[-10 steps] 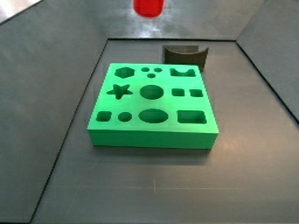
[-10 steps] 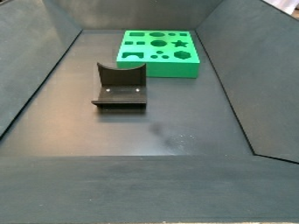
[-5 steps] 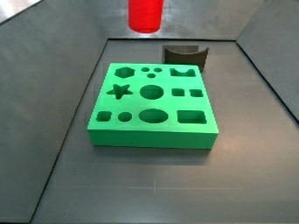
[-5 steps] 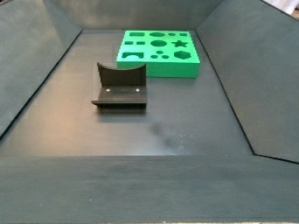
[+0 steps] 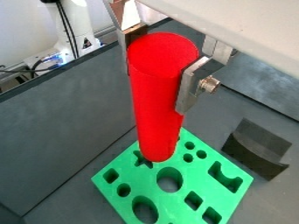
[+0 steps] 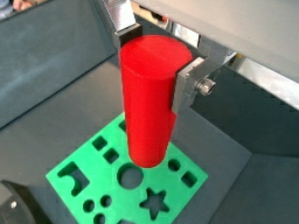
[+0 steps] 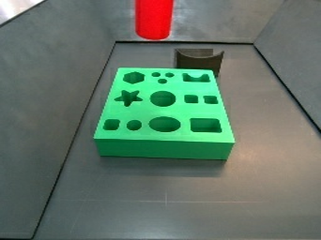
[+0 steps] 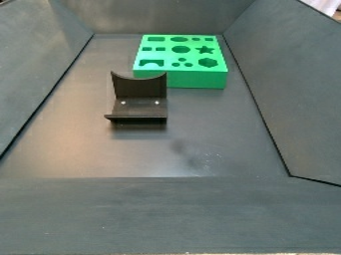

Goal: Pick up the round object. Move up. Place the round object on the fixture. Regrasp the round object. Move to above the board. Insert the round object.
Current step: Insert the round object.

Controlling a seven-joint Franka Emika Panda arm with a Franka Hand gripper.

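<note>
1. One peg was all I carried: my gripper [image 5: 158, 61] was clamped on the round object [image 5: 156, 96], the red cylinder hanging upright between my silver fingers [image 5: 193, 83], high above the board [image 5: 176, 184].
2. I held it by its upper part, so most of its length hung free below the pads. I judge that grip suited insertion, since the free lower end must enter a hole before my fingers reach the slab.
3. In both wrist views the peg's lower end hung over the green surface near the round cut-outs, well clear of it and touching nothing. I judge this was the stage of moving to above the board, with insertion not begun.
4. The fixture [image 8: 135, 97] stood empty on the dark floor, apart from the board. Its curved notch held nothing, which fits a regrasp already finished.
5. Several things were hidden. In a side view only the red peg [image 7: 153, 17] showed at the upper edge, its top and my fingers cut off by the frame. The side view showing the fixture most plainly did not show my gripper or the peg at all.
6. The peg itself covered part of the board [image 6: 122, 179], so I could not tell exactly which hole lay beneath it. The far finger was mostly behind the cylinder.
</note>
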